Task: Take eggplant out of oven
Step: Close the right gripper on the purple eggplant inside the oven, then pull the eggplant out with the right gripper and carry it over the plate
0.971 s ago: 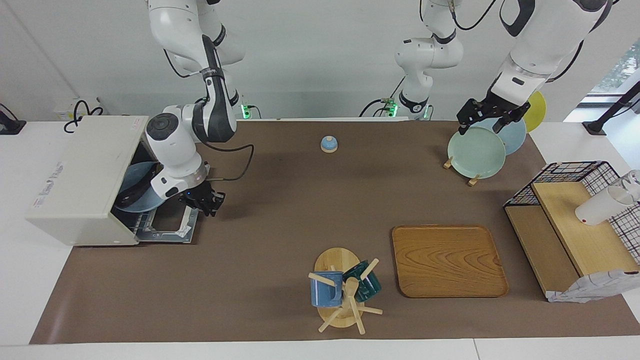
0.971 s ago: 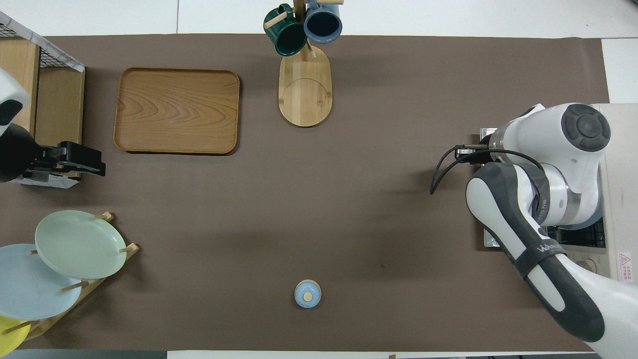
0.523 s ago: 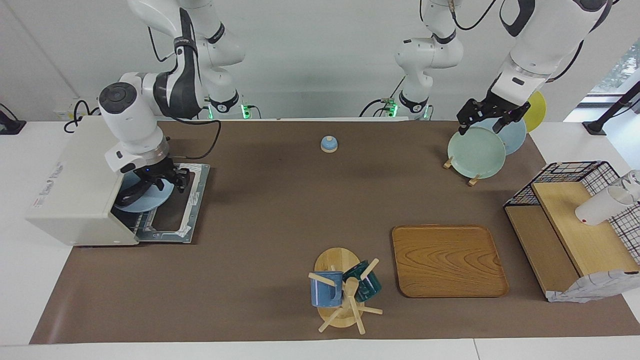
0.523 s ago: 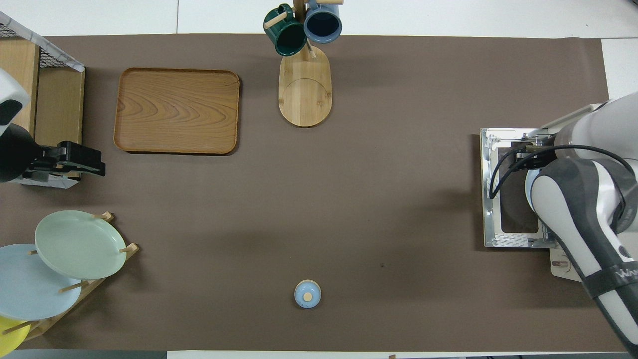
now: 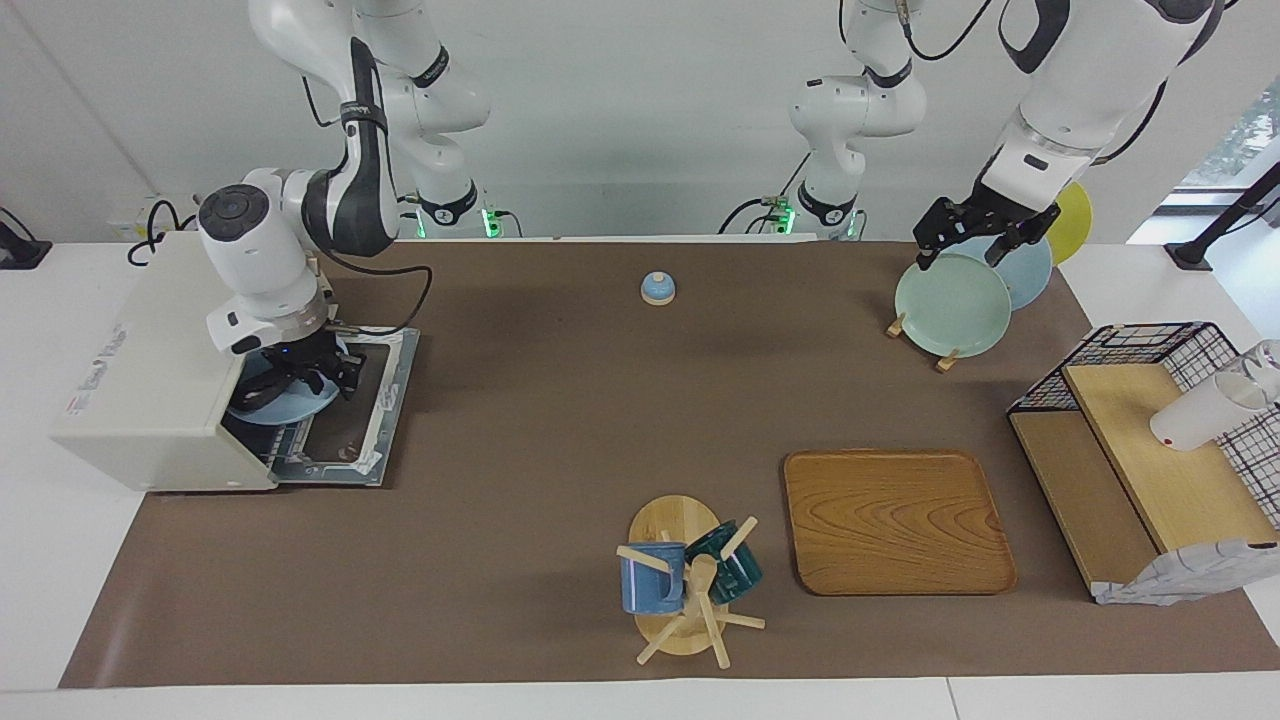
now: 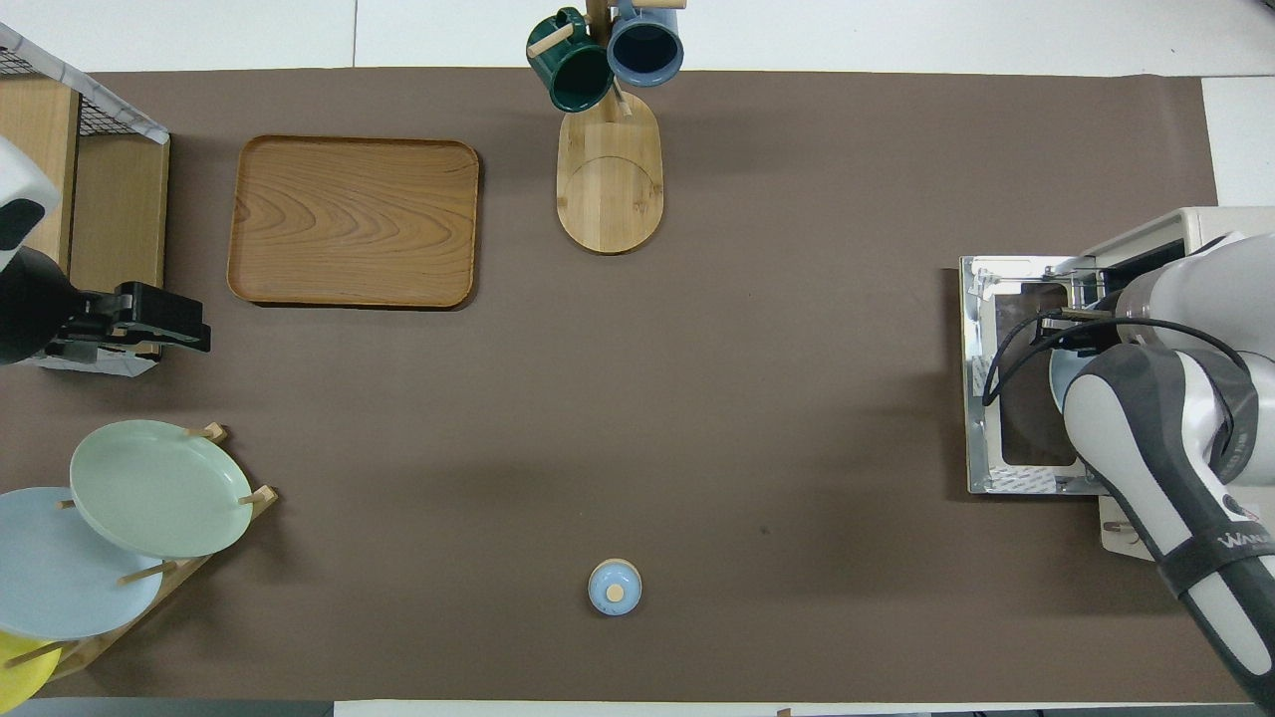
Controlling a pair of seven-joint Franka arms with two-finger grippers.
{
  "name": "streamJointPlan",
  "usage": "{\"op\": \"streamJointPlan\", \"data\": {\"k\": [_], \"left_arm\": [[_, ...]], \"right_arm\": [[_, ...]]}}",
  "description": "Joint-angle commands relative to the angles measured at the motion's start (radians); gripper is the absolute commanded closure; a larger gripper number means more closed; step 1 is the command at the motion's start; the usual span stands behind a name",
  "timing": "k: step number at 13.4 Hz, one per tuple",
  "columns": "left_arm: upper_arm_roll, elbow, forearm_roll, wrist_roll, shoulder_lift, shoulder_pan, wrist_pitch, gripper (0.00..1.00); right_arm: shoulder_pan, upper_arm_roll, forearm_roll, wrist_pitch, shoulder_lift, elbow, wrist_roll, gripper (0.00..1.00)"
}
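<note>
Since a second ago, right gripper (image 5: 318,375) moved from the door (image 5: 350,415) to the oven (image 5: 165,365) mouth, over the eggplant (image 5: 262,394); it is open, but how far, and whether it is closing, I cannot tell. Reaching step; next it must close on the eggplant. Left gripper (image 5: 975,235) waits over the plates.

matt wooden tray (image 5: 898,522) (smooth grain), glossy plates (image 5: 952,304)

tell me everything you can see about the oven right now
The oven is a cream-white box at the right arm's end of the table, partly on the brown mat. Its door is folded flat open, dark glass in a silver frame. Inside, a light blue plate sits on a wire rack with a dark eggplant on it. The right gripper hangs at the opening, over the plate.
</note>
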State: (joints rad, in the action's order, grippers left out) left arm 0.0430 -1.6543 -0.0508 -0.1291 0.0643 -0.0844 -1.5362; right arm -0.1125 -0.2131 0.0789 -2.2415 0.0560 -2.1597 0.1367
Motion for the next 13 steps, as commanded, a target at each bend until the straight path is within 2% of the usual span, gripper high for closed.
{"op": "streamJointPlan", "data": {"k": [1, 3, 5, 8, 10, 12, 13], "left_arm": [[0.003, -0.013, -0.008, -0.003, 0.011, 0.009, -0.015, 0.00], [0.005, -0.015, -0.008, -0.001, 0.012, 0.008, -0.018, 0.00], [0.005, -0.015, -0.008, 0.000, 0.012, 0.008, -0.018, 0.00], [0.005, -0.015, -0.008, 0.000, 0.011, 0.008, -0.016, 0.00], [0.003, -0.015, -0.008, 0.009, 0.012, 0.011, -0.018, 0.00], [0.000, -0.013, -0.008, 0.022, 0.012, 0.018, -0.015, 0.00], [0.000, -0.013, -0.008, 0.025, 0.011, 0.028, -0.018, 0.00]], "right_arm": [[0.007, 0.004, 0.001, -0.030, -0.028, -0.066, 0.014, 0.62], [0.013, 0.004, 0.001, -0.015, -0.041, -0.086, -0.015, 1.00], [-0.002, 0.015, 0.004, 0.048, -0.039, -0.060, -0.022, 1.00], [-0.106, 0.043, 0.011, 0.212, 0.008, 0.110, -0.009, 1.00], [-0.230, 0.044, 0.016, 0.276, 0.036, 0.206, 0.042, 1.00], [-0.373, 0.046, 0.021, 0.313, 0.065, 0.288, 0.198, 1.00], [-0.425, 0.046, 0.016, 0.369, 0.126, 0.390, 0.293, 1.00]]}}
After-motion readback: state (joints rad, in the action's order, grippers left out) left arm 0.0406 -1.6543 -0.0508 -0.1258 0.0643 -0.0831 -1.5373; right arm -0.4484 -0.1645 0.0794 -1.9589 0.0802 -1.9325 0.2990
